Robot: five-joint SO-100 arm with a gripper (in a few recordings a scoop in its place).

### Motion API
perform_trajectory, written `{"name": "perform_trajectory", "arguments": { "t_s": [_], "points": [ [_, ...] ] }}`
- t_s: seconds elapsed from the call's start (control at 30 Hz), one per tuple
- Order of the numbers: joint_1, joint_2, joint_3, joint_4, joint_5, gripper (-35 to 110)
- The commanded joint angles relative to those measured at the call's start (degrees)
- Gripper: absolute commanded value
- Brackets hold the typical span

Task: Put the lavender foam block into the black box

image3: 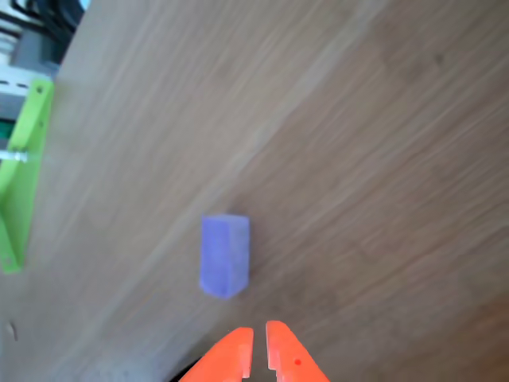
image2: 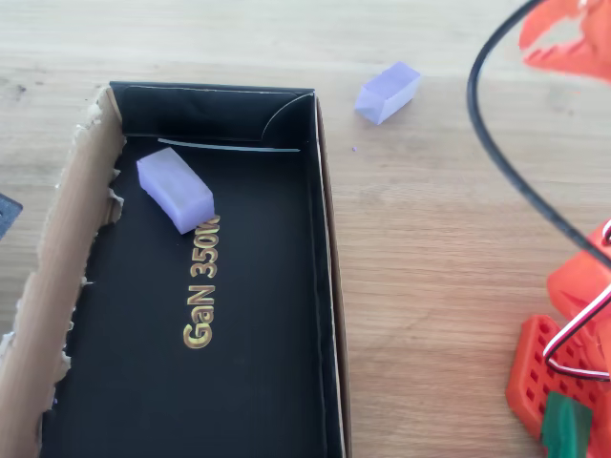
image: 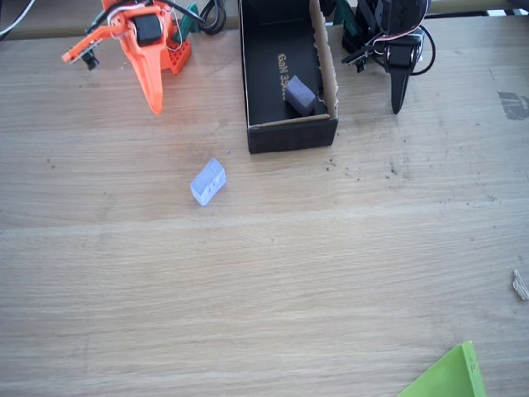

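Gripper (image3: pixel 259 350): orange, two-fingered; fingertips nearly together with only a thin slit between them, holding nothing. In the fixed view it points toward the block from short of it. In the overhead view it hangs near the table's far edge, up and to the left of the block and well apart from it

Lavender foam block (image3: pixel 224 255): small pale brick lying loose on the bare table, outside the box. In the overhead view it sits in front of and to the left of the box's near corner; in the wrist view it lies just beyond the box's upper right corner. Set at a slant to the table's grain

Black box (image: pixel 291 135): low-walled, open on top, one raw brown cardboard side, gold lettering on the floor

Darker purple block (image: pixel 301 95): already lying inside the box, near the brown side, partly over the lettering

Table (image: pixel 273 273): pale wood, carrying all of the above

Step in hand, as judged: approach, no grasp made yet. To do it well, spread the fingers wider than the block's short side, turn the wrist to match its slant, descend straddling it, and close gently since foam yields. Release above open floor, away from the darker block
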Motion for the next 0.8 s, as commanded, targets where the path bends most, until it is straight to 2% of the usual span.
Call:
{"name": "perform_trajectory", "arguments": {
  "t_s": [0.0,0.13,0.27,0.33,0.57,0.77],
  "points": [
    [0.4,-14.0,-19.6,8.1,1.7,0],
    [0.4,-24.7,-31.7,14.2,-2.0,0],
    [-1.7,-25.6,-33.0,14.8,-8.3,0],
    [-1.5,-26.5,-32.9,13.8,-15.8,0],
    [-1.3,-29.0,-33.2,9.1,-20.2,0],
    [-1.1,-28.7,-33.2,11.4,-19.1,0]
  ]
}}
